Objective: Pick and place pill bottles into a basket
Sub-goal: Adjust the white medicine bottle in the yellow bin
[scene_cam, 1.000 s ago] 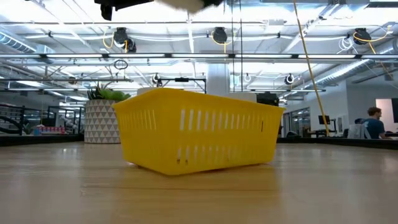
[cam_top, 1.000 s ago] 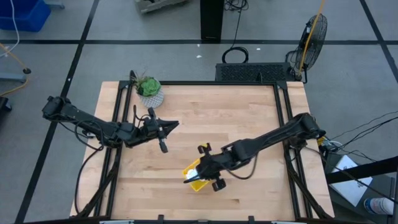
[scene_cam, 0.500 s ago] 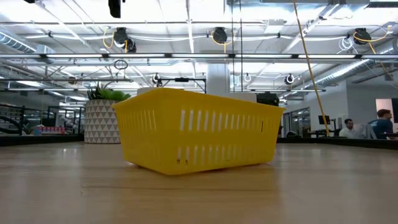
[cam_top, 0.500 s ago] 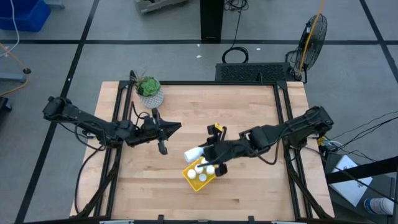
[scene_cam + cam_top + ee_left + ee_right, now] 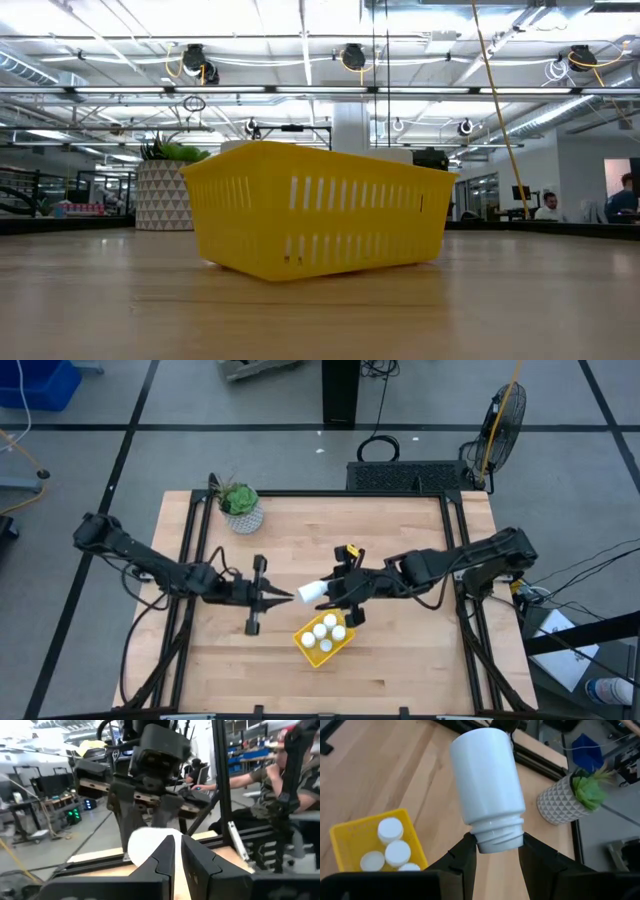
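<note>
While the right gripper (image 5: 340, 589) clamps a small white cylindrical pill bottle (image 5: 312, 591) by its neck, the bottle lies horizontal above the wooden bench (image 5: 400, 540), base pointing left at the left gripper (image 5: 286, 596), whose fingers are pinched nearly shut just beside it. Five white-capped bottles (image 5: 327, 630) stand in the shallow yellow plastic basket (image 5: 308, 651), just nearer. Only the right wrist view shows the neck grip; the low view shows neither gripper.

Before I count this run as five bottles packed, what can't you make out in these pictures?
- Basket contents: low view, its yellow wall hides them.
- Left gripper contact with the bottle: unclear.
</note>
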### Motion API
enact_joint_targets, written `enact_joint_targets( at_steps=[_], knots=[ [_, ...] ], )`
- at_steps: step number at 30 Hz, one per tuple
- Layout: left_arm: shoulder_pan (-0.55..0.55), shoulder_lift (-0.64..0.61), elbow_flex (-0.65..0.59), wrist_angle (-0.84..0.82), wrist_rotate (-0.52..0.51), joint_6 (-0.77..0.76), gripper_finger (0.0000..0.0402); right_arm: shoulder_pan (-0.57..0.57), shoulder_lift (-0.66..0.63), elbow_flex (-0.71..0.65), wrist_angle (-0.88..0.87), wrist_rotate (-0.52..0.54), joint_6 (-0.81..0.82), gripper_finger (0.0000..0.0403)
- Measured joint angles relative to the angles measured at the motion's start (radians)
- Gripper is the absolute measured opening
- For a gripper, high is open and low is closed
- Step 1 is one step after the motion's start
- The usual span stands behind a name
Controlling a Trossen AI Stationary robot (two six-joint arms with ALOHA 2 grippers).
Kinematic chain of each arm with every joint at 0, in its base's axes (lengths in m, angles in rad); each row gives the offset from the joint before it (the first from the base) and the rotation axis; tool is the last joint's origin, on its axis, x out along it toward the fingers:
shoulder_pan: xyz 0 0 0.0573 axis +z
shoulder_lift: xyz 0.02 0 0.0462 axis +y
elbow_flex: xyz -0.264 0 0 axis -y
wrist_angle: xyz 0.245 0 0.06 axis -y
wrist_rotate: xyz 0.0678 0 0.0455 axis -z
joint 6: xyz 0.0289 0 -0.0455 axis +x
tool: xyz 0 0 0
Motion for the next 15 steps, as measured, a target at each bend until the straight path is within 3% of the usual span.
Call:
enact_joint_targets(
  at_steps=[8, 15],
  knots=[
    [-0.052, 0.000, 0.000, -0.024, -0.098, 0.010, 0.0056, -0.015, -0.014, 0.000, 0.025, 0.000, -0.007, 0.0113],
    [-0.038, 0.000, 0.000, -0.030, -0.099, -0.053, 0.0136, -0.017, -0.013, 0.000, 0.026, 0.000, -0.004, 0.0113]
  ],
)
